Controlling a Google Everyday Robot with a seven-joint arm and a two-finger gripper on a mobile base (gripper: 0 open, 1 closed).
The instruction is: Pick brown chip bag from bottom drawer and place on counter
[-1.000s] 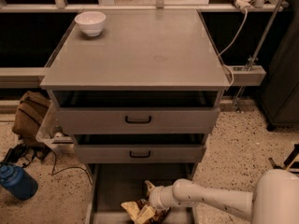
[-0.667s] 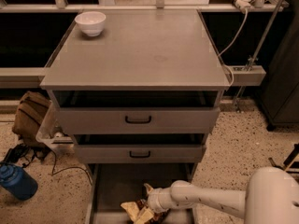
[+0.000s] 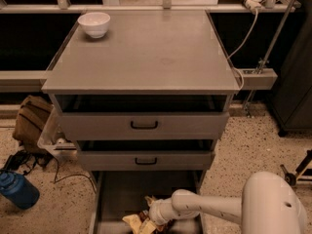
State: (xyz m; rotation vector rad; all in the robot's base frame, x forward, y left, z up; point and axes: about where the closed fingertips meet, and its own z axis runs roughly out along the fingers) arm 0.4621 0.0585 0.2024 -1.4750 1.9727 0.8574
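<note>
Brown chip bag [image 3: 135, 223], crinkly dark brown and yellow foil, lies at the front of the low grey metal bottom drawer [image 3: 117, 194], which is open. Just to its right the white gripper [image 3: 155, 220] is down on the bag, at the end of a round white arm [image 3: 209, 207] reaching in from the right. I cannot tell if the gripper is open or closed. It looks like the grabbing step. Next it needs a firm hold, then a lift up past the two upper drawers [image 3: 144, 125] to the flat grey counter [image 3: 146, 57]
</note>
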